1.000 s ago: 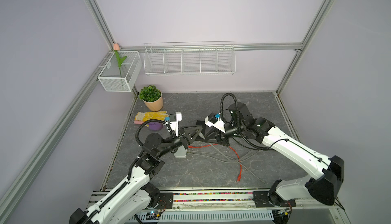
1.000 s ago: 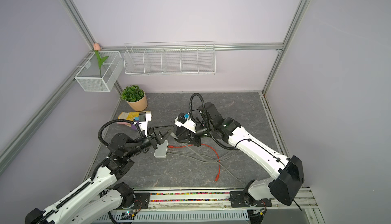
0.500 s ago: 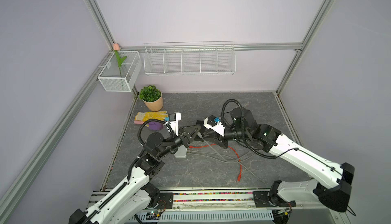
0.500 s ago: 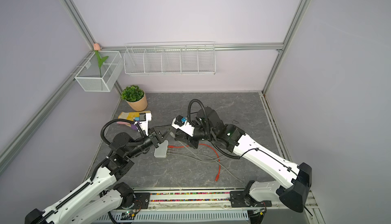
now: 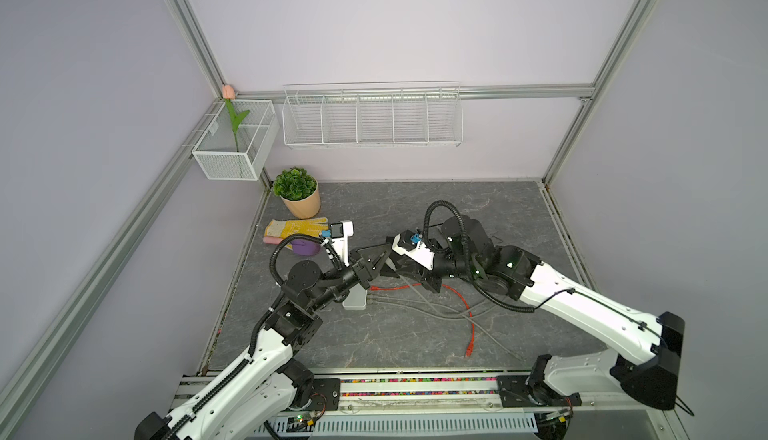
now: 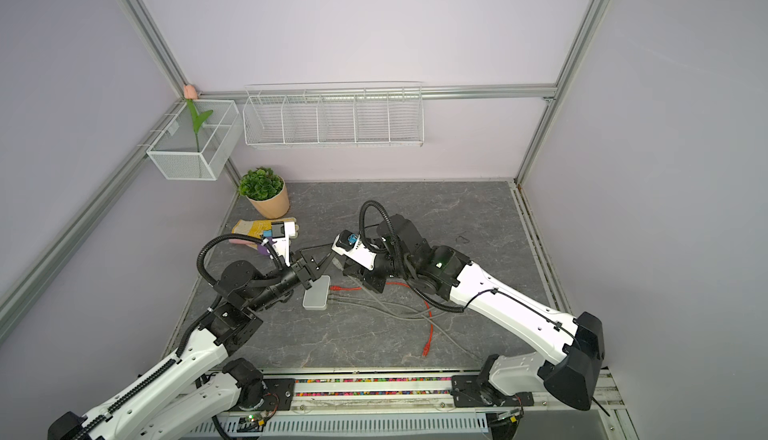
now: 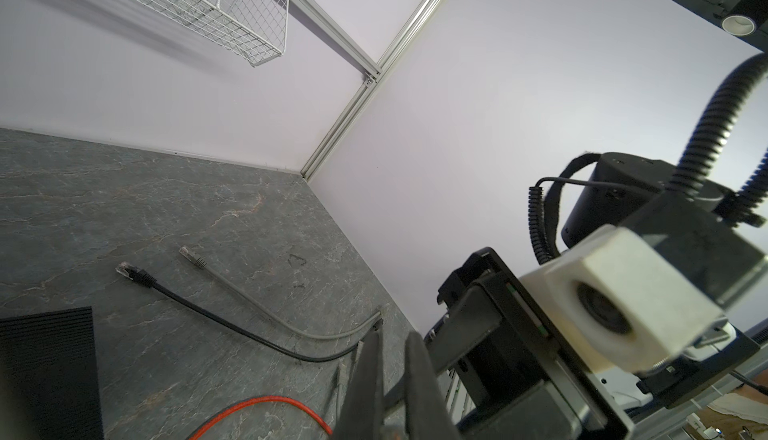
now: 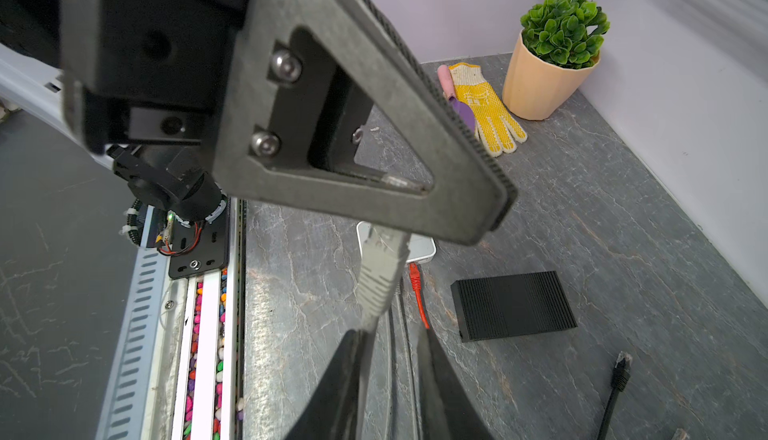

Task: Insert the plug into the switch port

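Just beyond right claw [image 8: 391, 332], grey plug [image 8: 380, 267]

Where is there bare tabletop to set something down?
Bare: back right, between back wall and right arm; front, between white switch and rail. Crowded: middle, where left pincer, right pincer and cables meet; potted plant and yellow glove fill back left.

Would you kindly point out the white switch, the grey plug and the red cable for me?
white switch [image 6: 316, 296]: a top view, on its flat upper face.
grey plug [image 8: 379, 265]: right wrist view, on its boot.
red cable [image 8: 415, 280]: right wrist view, on its end nearest the switch.
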`<state>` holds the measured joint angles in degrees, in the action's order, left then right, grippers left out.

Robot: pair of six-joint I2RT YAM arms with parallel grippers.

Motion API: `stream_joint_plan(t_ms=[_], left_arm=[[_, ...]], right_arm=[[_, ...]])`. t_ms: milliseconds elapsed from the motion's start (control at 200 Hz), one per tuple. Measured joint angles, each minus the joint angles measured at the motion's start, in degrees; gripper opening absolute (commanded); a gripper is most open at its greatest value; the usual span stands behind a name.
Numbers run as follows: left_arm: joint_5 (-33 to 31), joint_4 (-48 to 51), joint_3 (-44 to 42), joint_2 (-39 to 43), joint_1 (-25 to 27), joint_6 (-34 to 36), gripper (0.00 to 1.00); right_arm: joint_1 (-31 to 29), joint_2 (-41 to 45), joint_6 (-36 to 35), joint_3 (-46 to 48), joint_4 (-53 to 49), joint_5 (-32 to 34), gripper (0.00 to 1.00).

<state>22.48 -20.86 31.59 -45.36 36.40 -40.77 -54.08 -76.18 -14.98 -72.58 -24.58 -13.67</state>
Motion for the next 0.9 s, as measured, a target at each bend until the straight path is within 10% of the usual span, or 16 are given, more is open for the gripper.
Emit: stream_joint_plan(t_ms=[900], left_arm=[[-1.9, 1.2, 0.0, 0.2, 0.0, 0.0, 0.0]], right_arm=[[-1.2, -2.6, 1.1, -0.2, 2.6, 2.6, 0.24]])
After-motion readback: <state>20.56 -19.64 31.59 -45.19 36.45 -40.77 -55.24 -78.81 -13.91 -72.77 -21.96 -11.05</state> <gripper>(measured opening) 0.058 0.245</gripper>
